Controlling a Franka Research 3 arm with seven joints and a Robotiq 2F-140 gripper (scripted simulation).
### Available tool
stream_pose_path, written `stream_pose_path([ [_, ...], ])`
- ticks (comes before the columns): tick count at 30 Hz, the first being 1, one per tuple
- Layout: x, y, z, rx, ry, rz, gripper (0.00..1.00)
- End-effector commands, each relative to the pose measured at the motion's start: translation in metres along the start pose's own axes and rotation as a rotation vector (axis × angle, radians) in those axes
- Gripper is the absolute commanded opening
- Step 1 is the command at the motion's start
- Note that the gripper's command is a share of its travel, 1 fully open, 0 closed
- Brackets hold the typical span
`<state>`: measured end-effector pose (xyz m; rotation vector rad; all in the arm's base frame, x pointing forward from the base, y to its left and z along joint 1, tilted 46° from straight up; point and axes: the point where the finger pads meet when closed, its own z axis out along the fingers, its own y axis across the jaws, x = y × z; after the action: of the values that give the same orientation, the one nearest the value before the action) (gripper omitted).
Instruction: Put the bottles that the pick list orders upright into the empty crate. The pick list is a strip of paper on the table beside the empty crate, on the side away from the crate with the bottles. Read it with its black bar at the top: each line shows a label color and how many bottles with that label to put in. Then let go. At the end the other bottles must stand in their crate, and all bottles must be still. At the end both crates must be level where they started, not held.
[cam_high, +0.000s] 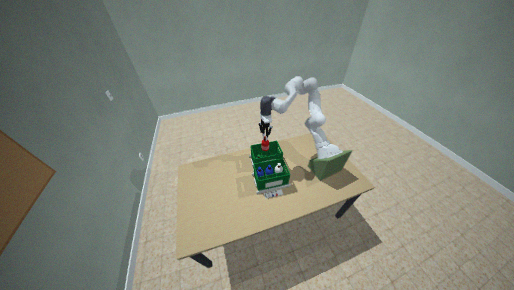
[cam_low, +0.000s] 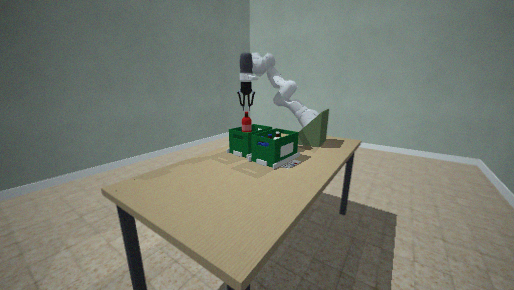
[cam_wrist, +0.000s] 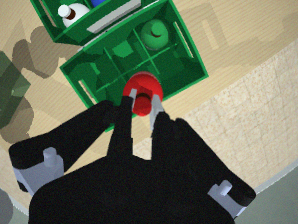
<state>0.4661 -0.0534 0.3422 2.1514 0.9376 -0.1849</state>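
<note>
Nearest the exterior camera, the pick list (cam_high: 273, 194) is lying on the table (cam_high: 215, 210) against the front crate (cam_high: 272, 186). Its lines are showing too small for us to read. That front crate is the one we are filling. It is already holding two blue-capped bottles (cam_high: 260, 171) and a white-capped bottle (cam_high: 279, 168), all of them looking upright. We are judging the task to be well under way, though we cannot check the count against the list.

Behind it and touching it, the far crate (cam_high: 256, 151) is holding a green bottle (cam_wrist: 157, 31) in one cell. The red bottle (cam_low: 246, 122) is standing tall over another cell, most of its body above the rim.

Above that, our gripper (cam_wrist: 143, 104) is pointing straight down and clamping the red bottle by its neck, just under the cap. The jaws are standing narrow, with the neck filling the gap between them. If the list orders red, we are left with carrying this bottle over to the front crate, lowering it and letting go.
</note>
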Motion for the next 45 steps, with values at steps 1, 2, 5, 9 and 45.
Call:
stream_pose_path([
  [1,0.001,0.0,-0.012,-0.003,0.005,-0.008,0.0],
  [2,0.001,0.0,-0.013,-0.003,0.005,-0.008,0.0],
  [5,0.001,0.0,-0.018,-0.003,0.005,-0.008,0.0],
  [9,0.001,0.0,-0.022,-0.003,0.005,-0.008,0.0],
  [45,0.001,0.0,-0.054,-0.003,0.005,-0.008,0.0],
])
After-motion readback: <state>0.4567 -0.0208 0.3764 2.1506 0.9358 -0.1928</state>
